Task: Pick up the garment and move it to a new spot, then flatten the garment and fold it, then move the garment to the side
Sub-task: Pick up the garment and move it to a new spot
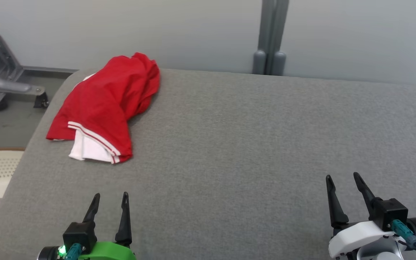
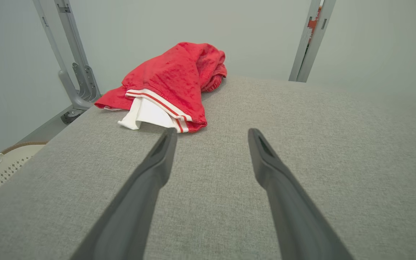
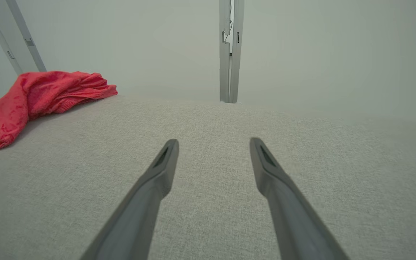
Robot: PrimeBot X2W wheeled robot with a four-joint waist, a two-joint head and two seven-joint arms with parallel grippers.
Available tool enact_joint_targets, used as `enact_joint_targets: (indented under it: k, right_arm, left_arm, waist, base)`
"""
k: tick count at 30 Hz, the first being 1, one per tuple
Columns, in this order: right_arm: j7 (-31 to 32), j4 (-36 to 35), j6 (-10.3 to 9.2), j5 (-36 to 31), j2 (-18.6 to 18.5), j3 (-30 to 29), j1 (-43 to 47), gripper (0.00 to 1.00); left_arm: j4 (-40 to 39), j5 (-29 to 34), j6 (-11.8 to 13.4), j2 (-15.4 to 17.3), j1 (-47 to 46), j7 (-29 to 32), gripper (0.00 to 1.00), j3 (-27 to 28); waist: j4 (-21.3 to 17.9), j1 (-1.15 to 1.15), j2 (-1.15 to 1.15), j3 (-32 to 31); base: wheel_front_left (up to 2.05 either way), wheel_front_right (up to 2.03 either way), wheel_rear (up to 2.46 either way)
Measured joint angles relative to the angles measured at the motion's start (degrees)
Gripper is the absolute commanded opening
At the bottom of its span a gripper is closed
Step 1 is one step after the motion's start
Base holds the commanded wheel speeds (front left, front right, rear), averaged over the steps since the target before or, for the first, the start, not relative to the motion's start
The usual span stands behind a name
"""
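Both pairs of dark fingers stand wide and empty at the near edge: left gripper (image 1: 110,195), right gripper (image 1: 342,176). Ahead, the crumpled red garment (image 1: 103,104), white-striped at its hem, lies by the far left corner of the grey padded surface (image 1: 247,144), well apart from both. The left arm looks nearer. I'd have it pinch the bunched middle, not the loose hem, and lift clear before carrying.

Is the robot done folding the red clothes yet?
Not yet; nothing looks done. The red garment lies crumpled at the far left corner of the grey table. The left gripper and right gripper are both open and empty, apart from it. Left: picking it up, moving, flattening, folding, setting aside.
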Motion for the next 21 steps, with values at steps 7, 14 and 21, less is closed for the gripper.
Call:
enact_joint_targets:
  k: [7, 14, 21]
  right_arm:
    - [0.0, 0.78, 0.0, 0.64, 0.02, 2.25, -0.4, 1.0]
    - [0.0, 0.57, 0.01, -0.42, 0.11, 4.25, -2.76, 1.0]
    - [0.0, -0.71, 0.01, -5.06, 0.01, 4.8, -9.14, 1.0]
  left_arm:
    - [0.46, 1.0, -0.4, 0.04, 0.99, 0.0, 1.0, 2.29]
    - [1.1, -0.92, -0.7, 0.1, -0.53, 0.0, 1.0, 2.48]
    - [8.91, -7.77, -1.21, 0.1, -16.66, 0.0, 1.0, -0.67]
  waist:
    - [8.17, 0.0, 0.0, -0.3]
    - [12.63, 0.0, 0.0, 0.97]
    - [13.13, 0.0, 0.0, 5.59]
  base:
    - [0.0, 0.0, 0.0]
    - [0.0, 0.0, 0.0]
    - [0.0, 0.0, 0.0]
